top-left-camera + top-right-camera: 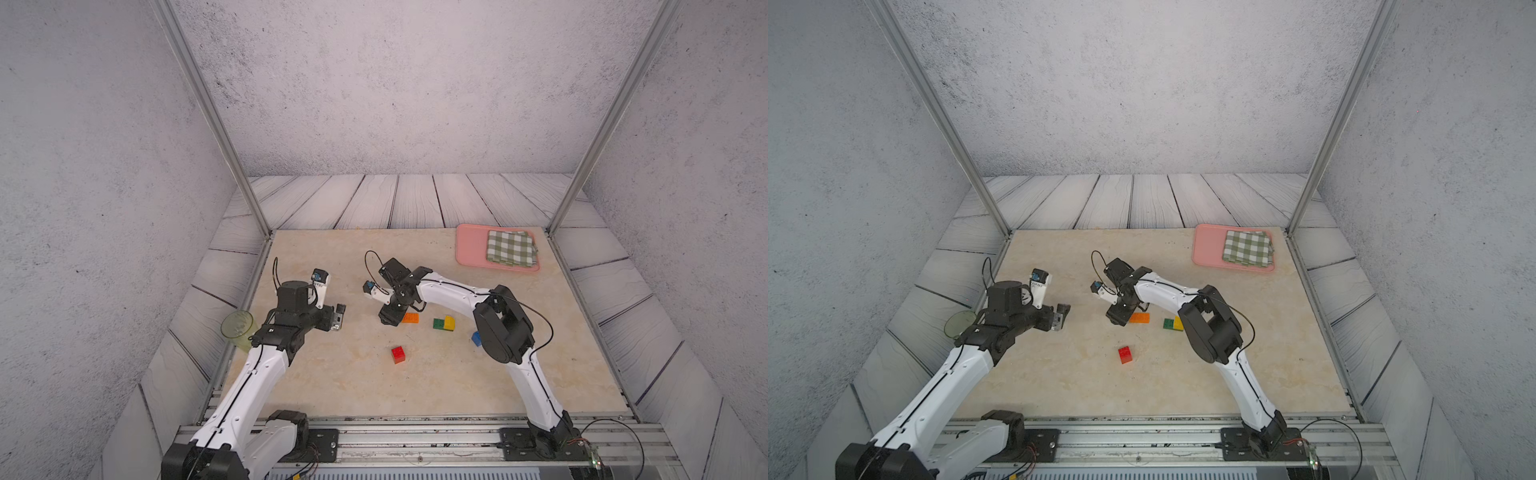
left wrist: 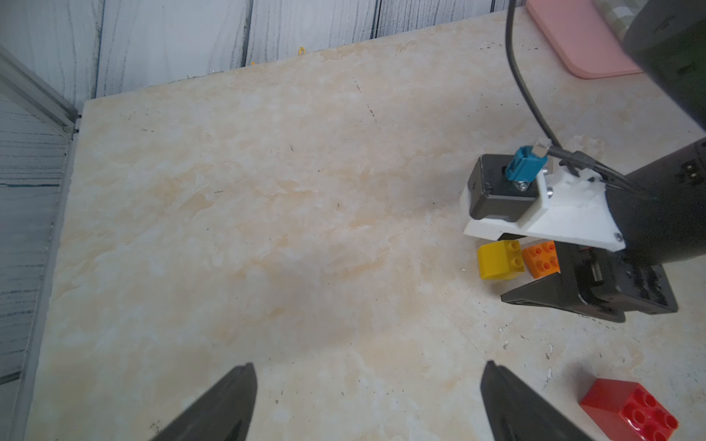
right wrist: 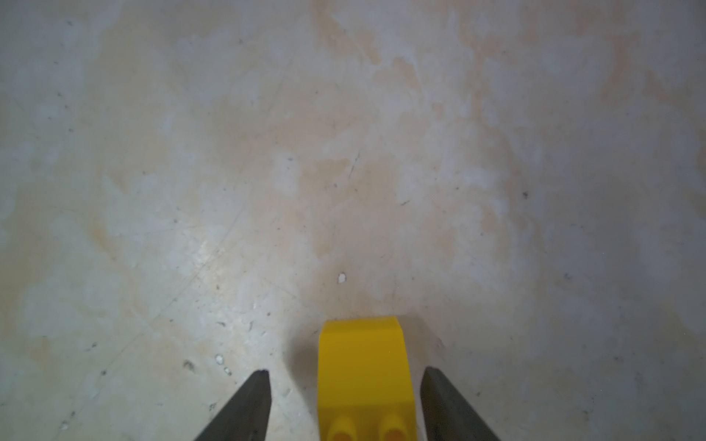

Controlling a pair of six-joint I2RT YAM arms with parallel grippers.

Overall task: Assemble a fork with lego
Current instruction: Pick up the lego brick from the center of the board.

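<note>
No fork shows; the lego lies as loose bricks on the beige table. My right gripper point(image 3: 345, 371) is open and low over the table, its jaws straddling a yellow sloped brick point(image 3: 365, 366) with a gap on each side. In the left wrist view that yellow brick point(image 2: 498, 259) lies next to the orange brick point(image 2: 540, 261). Both top views show the orange brick point(image 1: 410, 318), a green brick point(image 1: 438, 324) touching another yellow one point(image 1: 449, 322), and a red brick point(image 1: 398, 354). A blue brick point(image 1: 476, 338) peeks from behind the right arm. My left gripper point(image 2: 368, 382) is open and empty.
A pink tray point(image 1: 469, 245) with a folded green checked cloth point(image 1: 511, 248) sits at the back right corner. A translucent green cup point(image 1: 237, 324) stands at the table's left edge beside the left arm. Metal frame posts rise at both back corners.
</note>
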